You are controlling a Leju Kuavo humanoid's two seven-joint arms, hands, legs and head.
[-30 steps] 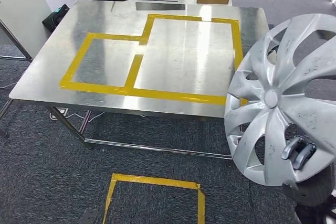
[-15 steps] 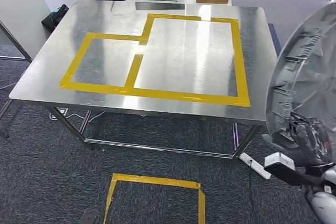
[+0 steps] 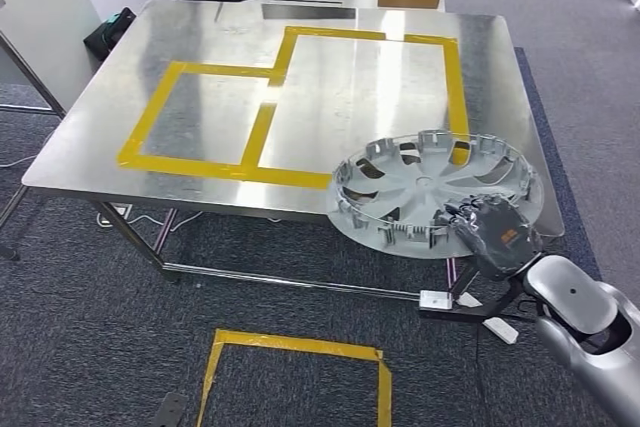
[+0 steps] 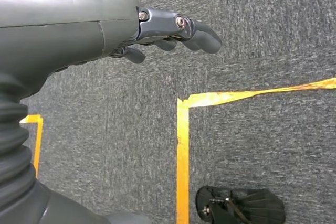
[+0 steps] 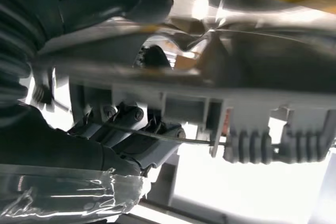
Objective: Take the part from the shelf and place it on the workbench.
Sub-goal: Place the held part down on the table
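One second ago the wheel cover point(image 3: 434, 190) stood upright beside the worktop point(image 3: 226, 117); now it lies nearly flat, inside up, over the near right corner, the right hand point(image 3: 490, 232) gripping its rim. Placement looks almost done. Left hand point(image 4: 174, 30) hangs empty, fingers loosely apart.

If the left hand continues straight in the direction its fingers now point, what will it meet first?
Probably only the grey carpet. In the left wrist view the left hand hangs empty over the floor, nothing beyond its fingertips; the yellow tape lies to one side. Depth is unclear.
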